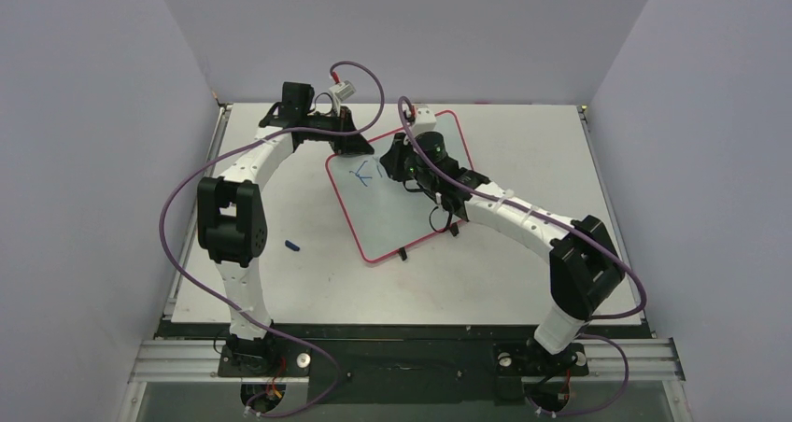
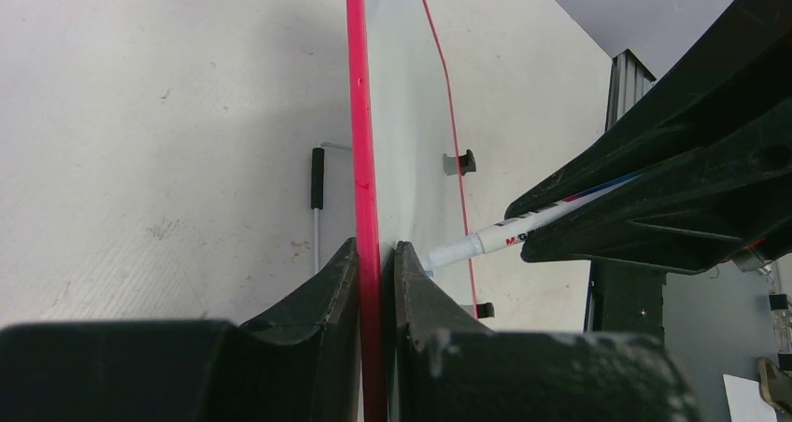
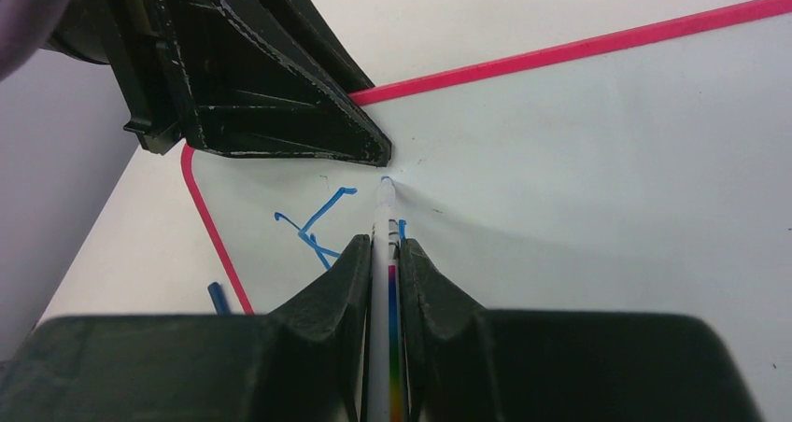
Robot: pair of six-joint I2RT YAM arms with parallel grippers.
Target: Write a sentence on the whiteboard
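The whiteboard (image 1: 392,221), white with a thin red rim, lies tilted on the table's middle. Its two black clips (image 1: 403,253) are on the near edge. My left gripper (image 1: 349,134) is shut on the board's far-left rim (image 2: 371,245). My right gripper (image 1: 404,167) is shut on a white marker (image 3: 385,240) with a rainbow stripe. The marker's tip (image 3: 386,187) rests on the board, close to the left gripper's fingers (image 3: 280,95). Of the sentence, only a blue "K" (image 3: 318,221) and a short stroke beside the marker show. The "K" also shows in the top view (image 1: 362,173).
A blue marker cap (image 1: 293,246) lies on the table left of the board. A thin rod with a black handle (image 2: 318,177) lies on the table beside the board's rim. Grey walls enclose the table on three sides. Purple cables loop off both arms.
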